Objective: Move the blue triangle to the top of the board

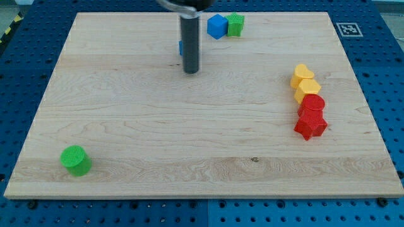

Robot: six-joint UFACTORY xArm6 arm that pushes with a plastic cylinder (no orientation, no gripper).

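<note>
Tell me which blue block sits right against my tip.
The small blue piece peeking out at the rod's left edge, mostly hidden behind it, just above my tip. The other, a blue cube, sits apart to the right, touching the green block.

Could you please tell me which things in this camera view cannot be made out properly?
- Blue triangle: only a sliver shows at the rod's left edge; the rod hides the rest, so its shape is unconfirmed.
- My tip: whether it touches that block cannot be told.
- Rod's upper part and the arm: cut off by the view's top edge.
- Green block: partly covered by the blue cube.
</note>
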